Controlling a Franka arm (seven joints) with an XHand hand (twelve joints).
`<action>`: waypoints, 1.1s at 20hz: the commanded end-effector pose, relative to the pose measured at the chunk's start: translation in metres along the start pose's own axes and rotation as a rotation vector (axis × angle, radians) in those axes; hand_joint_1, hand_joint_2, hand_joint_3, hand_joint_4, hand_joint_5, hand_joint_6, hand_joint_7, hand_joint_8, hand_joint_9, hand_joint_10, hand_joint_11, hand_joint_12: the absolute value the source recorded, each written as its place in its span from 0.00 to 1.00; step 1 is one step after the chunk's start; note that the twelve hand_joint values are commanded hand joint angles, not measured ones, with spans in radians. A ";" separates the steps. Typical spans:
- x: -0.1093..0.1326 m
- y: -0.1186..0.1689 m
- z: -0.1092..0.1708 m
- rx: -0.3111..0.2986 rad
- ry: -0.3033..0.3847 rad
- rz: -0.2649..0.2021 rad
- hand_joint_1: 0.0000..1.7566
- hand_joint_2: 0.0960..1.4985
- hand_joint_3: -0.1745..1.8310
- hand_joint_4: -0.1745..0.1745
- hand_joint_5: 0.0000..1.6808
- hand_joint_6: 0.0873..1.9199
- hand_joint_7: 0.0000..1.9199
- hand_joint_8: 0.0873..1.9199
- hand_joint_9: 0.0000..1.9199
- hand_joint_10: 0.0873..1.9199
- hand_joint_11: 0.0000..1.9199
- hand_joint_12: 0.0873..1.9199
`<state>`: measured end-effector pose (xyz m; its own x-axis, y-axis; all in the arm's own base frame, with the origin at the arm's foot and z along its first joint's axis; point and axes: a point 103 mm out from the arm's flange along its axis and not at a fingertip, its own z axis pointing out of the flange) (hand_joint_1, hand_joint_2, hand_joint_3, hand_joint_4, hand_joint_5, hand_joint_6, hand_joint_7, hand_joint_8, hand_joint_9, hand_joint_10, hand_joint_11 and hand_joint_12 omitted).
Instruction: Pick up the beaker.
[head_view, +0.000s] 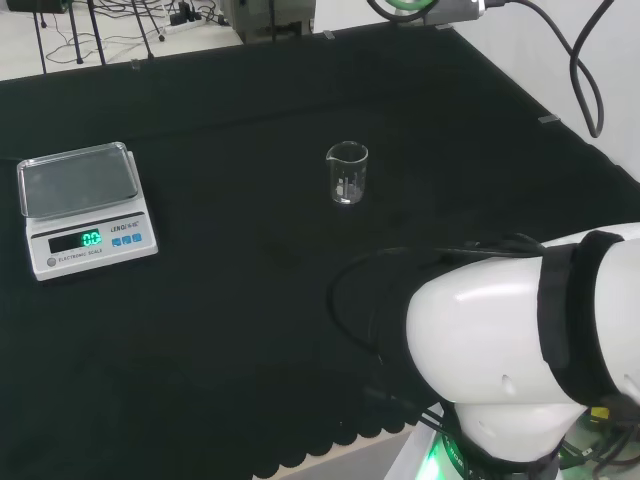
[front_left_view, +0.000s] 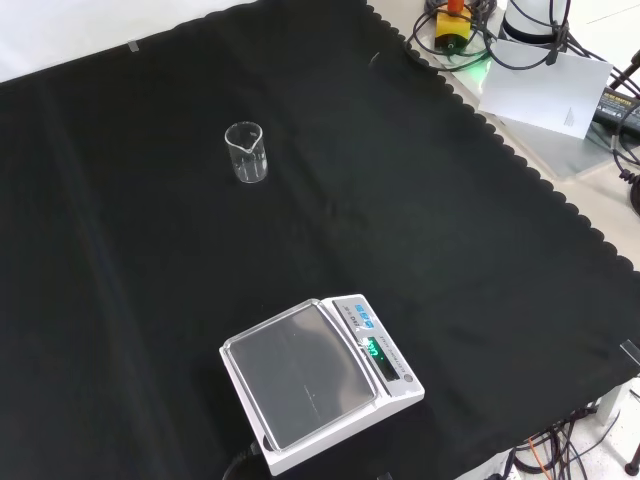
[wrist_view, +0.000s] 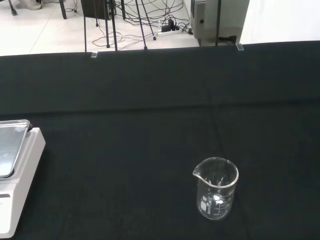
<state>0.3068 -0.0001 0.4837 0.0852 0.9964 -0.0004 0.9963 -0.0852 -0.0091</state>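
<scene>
A small clear glass beaker (head_view: 347, 174) stands upright on the black cloth near the middle of the bench in the head view. The front view has the beaker (front_left_view: 246, 152) toward the upper left, with its spout turned toward the camera. From the wrist view the beaker (wrist_view: 215, 188) looks empty and stands alone on the cloth, some way off from the camera.
A white digital scale (head_view: 84, 208) with a steel pan and a lit display sits at the left in the head view, and the scale (front_left_view: 318, 380) lies near the front edge in the front view. The arm's white link (head_view: 520, 350) fills the head view's lower right.
</scene>
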 end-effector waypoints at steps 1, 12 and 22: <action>-0.001 0.002 0.002 -0.005 -0.007 -0.001 0.38 0.57 0.02 0.57 0.02 0.00 0.00 0.24 0.01 0.43 0.00 0.46; -0.005 0.024 0.023 0.035 0.001 -0.010 0.38 0.56 0.02 0.54 0.03 0.00 0.00 0.27 0.01 0.43 0.00 0.47; -0.011 0.061 0.070 0.091 0.042 -0.024 0.38 0.56 0.02 0.55 0.02 0.00 0.00 0.27 0.00 0.43 0.00 0.47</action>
<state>0.3383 -0.0089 0.4522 0.0721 0.9973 0.0144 0.9963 -0.0713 -0.0487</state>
